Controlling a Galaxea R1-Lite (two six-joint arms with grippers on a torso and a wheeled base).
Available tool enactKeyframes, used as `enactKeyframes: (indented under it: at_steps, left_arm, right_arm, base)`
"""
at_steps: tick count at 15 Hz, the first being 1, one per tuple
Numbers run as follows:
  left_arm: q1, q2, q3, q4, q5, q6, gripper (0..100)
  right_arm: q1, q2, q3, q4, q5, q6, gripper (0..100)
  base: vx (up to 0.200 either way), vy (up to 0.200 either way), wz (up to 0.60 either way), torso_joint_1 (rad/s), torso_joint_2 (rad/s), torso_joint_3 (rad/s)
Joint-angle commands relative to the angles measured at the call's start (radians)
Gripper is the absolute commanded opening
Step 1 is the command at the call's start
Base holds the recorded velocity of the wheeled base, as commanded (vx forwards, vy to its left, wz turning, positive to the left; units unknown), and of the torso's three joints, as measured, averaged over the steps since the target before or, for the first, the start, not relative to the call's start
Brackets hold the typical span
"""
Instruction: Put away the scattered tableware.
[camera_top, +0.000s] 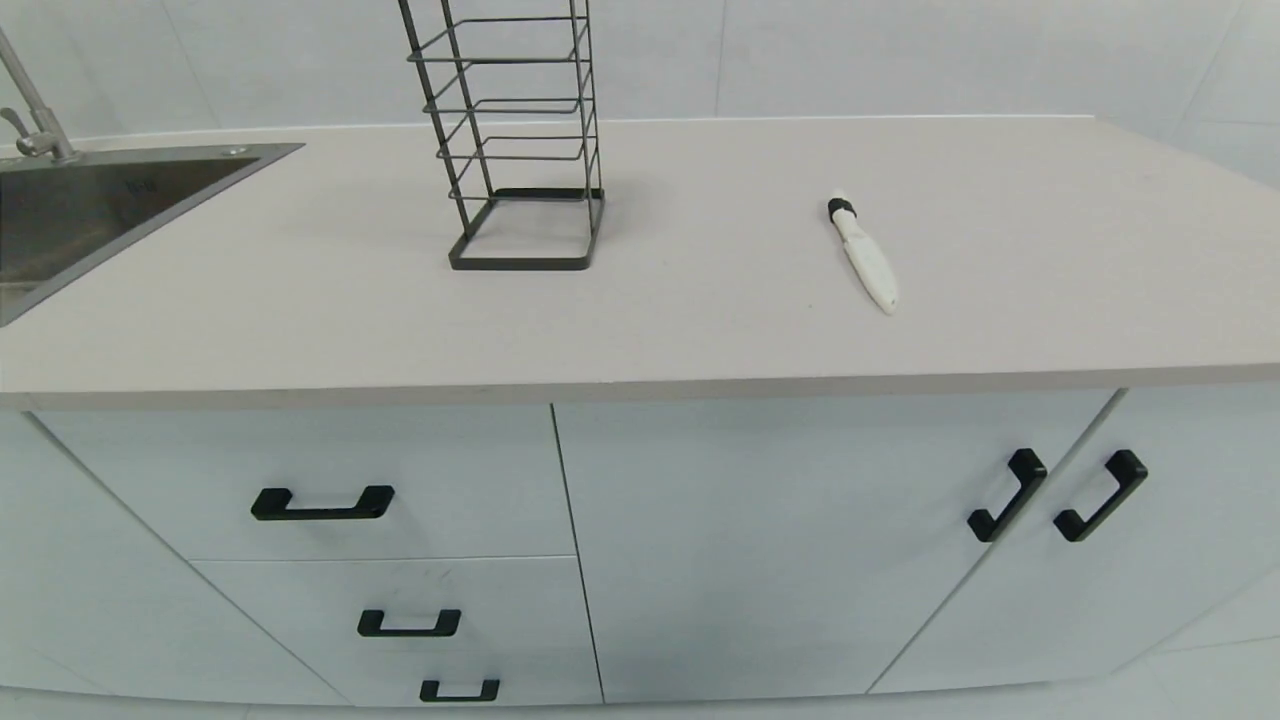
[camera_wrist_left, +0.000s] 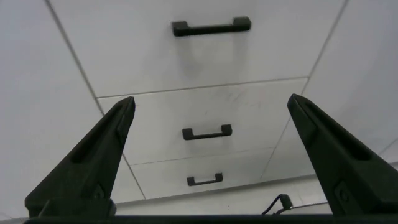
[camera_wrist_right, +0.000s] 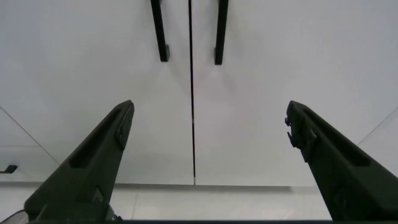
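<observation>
Matte beige countertop (camera_top: 700, 320), tapered white utensil (camera_top: 866, 258), black wire rack (camera_top: 520, 265); left gripper (camera_wrist_left: 211, 102), right gripper (camera_wrist_right: 209, 106) both apart.

A steel sink (camera_top: 110, 205) with faucet (camera_top: 35, 115) is set into the countertop (camera_top: 700, 330) at left. Below, three drawers (camera_top: 450, 470) and two cabinet doors (camera_top: 780, 540) are fitted with black handles (camera_top: 322, 503).

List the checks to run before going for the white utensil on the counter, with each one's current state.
1. Left gripper empty and open: ok, jaws wide apart, facing the drawers.
2. Right gripper empty and open: ok, facing the cabinet doors.
3. White utensil lying free on the countertop: ok, nothing touches it.
4. Wire rack upright, tiers free: ok.
5. Grippers at counter height: not ok, both are down below the countertop.
</observation>
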Motion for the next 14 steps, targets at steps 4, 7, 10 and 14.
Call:
enactKeyframes:
  at_steps: [4,7,10,14]
  left_arm:
    - [0.0,0.002,-0.002,0.008,0.055,0.013,100]
    - [0.0,0.002,-0.002,0.009,0.055,0.023,100]
    - [0.0,0.002,-0.002,0.008,0.055,0.023,100]
    - [0.0,0.002,-0.002,0.009,0.055,0.026,100]
  right_arm:
    - [0.001,0.001,0.001,0.002,0.0,0.0,100]
    - [0.001,0.001,0.002,0.002,0.0,-0.002,100]
    - [0.001,0.001,0.002,0.002,0.0,-0.002,100]
    - [0.001,0.001,0.002,0.002,0.0,-0.002,100]
  base:
    - [0.15,0.0,0.0,0.164,-0.49,-0.287]
    - [0.0,0.0,0.0,0.196,-0.46,-0.289]
    - [0.0,0.0,0.0,0.196,-0.48,-0.281]
    - [0.0,0.0,0.0,0.09,-0.21,-0.122]
